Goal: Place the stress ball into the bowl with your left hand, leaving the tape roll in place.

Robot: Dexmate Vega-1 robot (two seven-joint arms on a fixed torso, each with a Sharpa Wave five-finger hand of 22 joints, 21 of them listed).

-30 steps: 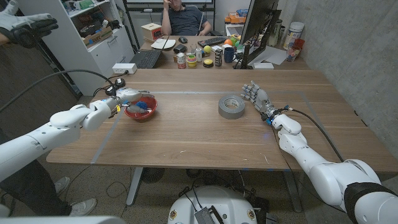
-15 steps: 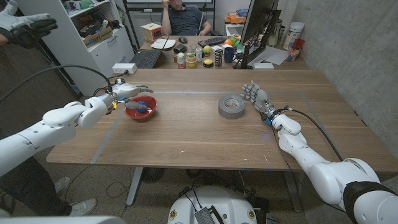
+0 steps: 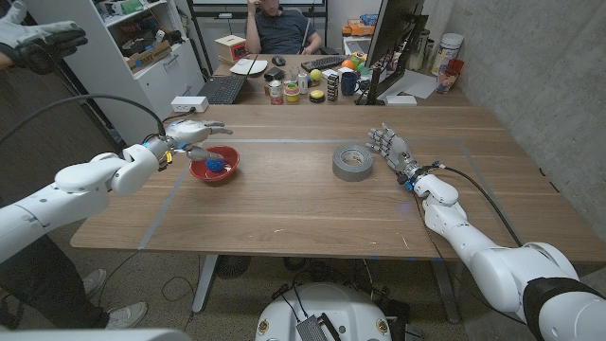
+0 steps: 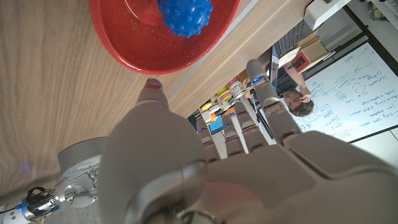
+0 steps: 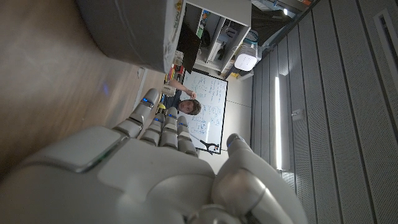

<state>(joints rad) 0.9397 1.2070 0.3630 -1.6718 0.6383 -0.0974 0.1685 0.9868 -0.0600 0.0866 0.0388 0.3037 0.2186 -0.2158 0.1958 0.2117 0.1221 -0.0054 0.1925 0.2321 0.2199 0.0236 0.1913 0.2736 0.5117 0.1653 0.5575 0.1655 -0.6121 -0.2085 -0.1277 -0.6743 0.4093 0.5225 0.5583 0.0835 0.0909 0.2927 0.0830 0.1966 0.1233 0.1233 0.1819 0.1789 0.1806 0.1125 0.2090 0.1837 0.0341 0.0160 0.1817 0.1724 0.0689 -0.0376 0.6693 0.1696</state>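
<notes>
The blue spiky stress ball [image 3: 215,164] lies inside the red bowl [image 3: 202,172] on the left part of the table. My left hand [image 3: 193,132] hovers just behind the bowl's left rim, fingers spread and holding nothing. In the left wrist view the stress ball [image 4: 185,14] sits in the bowl [image 4: 143,43] beyond my left hand [image 4: 217,162]. The grey tape roll [image 3: 352,161] stands right of centre. My right hand [image 3: 391,147] stands open beside it, apart from it. The tape roll [image 5: 134,31] looms ahead of my right hand [image 5: 155,174].
A white box [image 3: 189,103] lies behind the bowl. The table's far edge holds a keyboard [image 3: 222,89], cans, cups and a monitor [image 3: 393,43], with a seated person [image 3: 279,26] behind. A shelf unit [image 3: 142,57] stands at the left.
My left hand drew up from the stress ball in the bowl with its fingers spread. The right hand and tape roll have not moved.
</notes>
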